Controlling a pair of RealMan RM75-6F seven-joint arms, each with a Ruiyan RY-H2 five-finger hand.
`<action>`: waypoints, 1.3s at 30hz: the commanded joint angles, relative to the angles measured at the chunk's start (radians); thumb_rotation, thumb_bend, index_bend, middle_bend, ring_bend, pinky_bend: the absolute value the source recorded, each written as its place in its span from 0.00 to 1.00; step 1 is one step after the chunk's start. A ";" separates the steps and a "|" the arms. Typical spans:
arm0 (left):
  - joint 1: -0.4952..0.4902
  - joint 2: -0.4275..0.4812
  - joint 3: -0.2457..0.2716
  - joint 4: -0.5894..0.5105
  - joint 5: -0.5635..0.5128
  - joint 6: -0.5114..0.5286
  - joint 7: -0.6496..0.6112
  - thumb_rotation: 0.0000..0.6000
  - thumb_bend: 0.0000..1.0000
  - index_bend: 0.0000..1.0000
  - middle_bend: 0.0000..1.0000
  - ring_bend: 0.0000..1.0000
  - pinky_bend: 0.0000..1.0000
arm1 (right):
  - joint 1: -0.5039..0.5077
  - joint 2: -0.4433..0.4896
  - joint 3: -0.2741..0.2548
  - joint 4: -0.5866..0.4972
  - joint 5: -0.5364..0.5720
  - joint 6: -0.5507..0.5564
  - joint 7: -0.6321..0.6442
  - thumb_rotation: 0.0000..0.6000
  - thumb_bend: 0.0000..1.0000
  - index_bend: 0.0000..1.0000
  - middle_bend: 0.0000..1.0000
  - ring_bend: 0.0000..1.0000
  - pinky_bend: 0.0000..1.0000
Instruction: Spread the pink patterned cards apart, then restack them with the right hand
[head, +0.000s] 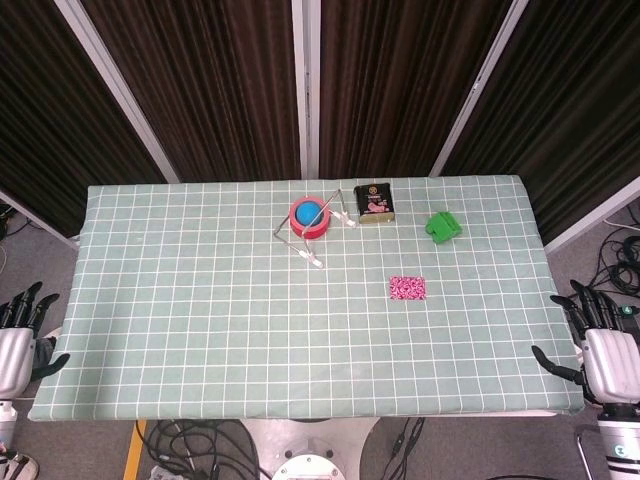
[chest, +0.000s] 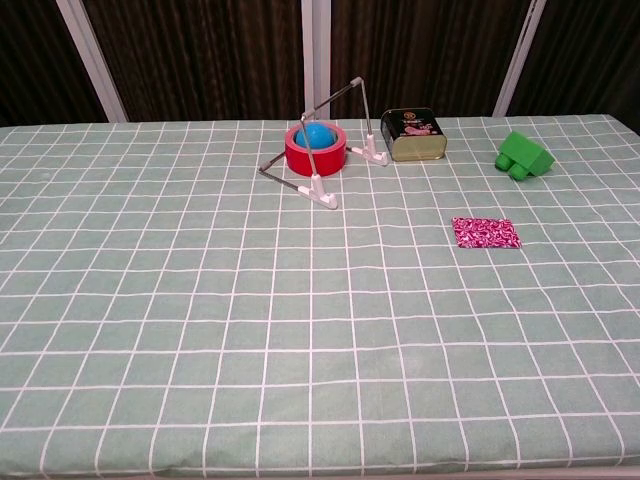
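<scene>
Robot hands, left (head: 22, 340) and right (head: 600, 352), fingers apart, holding nothing; pink cards (head: 407, 288) stacked, untouched.

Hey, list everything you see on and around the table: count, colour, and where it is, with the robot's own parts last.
pink patterned cards: one neat stack, pink, right of centre on the cloth
tape roll: one, red, far middle of the table
ball: one, blue, sitting inside the tape roll
wire stand: one, metal with white feet, bent over the roll
tin: one, dark green and gold, right of the roll
green toy: one, green, far right
tablecloth: one, pale green with a white grid, covering the table
left hand: one, black and silver, off the table's left edge, holding nothing
right hand: one, black and silver, off the right edge, holding nothing
</scene>
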 joint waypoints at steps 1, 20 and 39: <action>-0.001 -0.001 -0.001 0.000 -0.002 -0.002 0.001 1.00 0.08 0.22 0.16 0.13 0.19 | 0.003 -0.001 0.001 0.001 0.003 -0.007 -0.002 0.79 0.14 0.20 0.03 0.00 0.00; -0.011 -0.003 -0.007 -0.006 -0.013 -0.018 0.012 1.00 0.08 0.22 0.16 0.13 0.19 | 0.034 0.002 0.016 -0.002 0.029 -0.058 -0.028 0.79 0.20 0.20 0.03 0.00 0.00; -0.024 -0.027 -0.011 0.024 -0.030 -0.040 -0.003 1.00 0.08 0.22 0.16 0.13 0.19 | 0.341 -0.204 0.096 0.121 0.297 -0.513 -0.259 0.00 0.71 0.28 0.00 0.00 0.00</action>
